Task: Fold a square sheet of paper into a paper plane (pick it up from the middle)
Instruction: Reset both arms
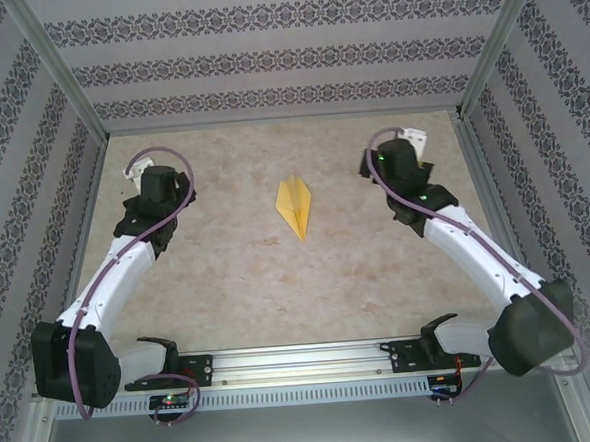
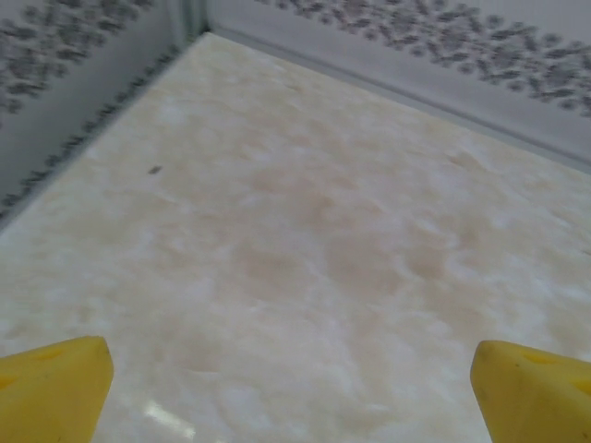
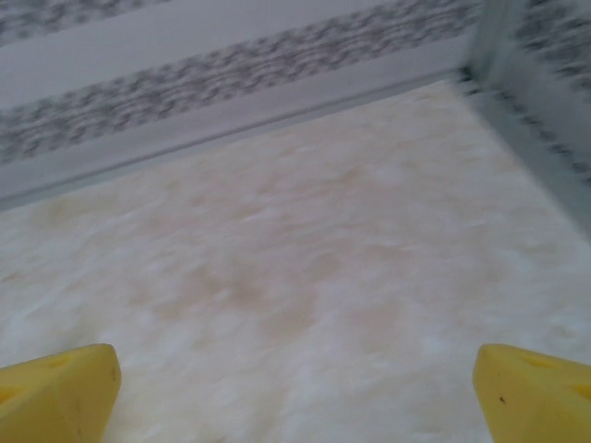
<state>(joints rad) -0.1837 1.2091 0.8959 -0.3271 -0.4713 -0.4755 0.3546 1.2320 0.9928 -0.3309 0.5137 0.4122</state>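
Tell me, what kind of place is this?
Probably a robot test booth: a left arm and right arm bolted beside a table, patterned walls all around, and a paper plane lying between them.

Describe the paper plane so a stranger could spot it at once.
Start at the beige marbled table, walled by patterned panels. Midway between the left arm and right arm lies the paper plane, a small folded dart. Its bright yellow stands out against the pale tabletop.

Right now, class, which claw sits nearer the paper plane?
The right claw: its gap to the paper plane looks smaller, while the left claw sits farther out on the other side.
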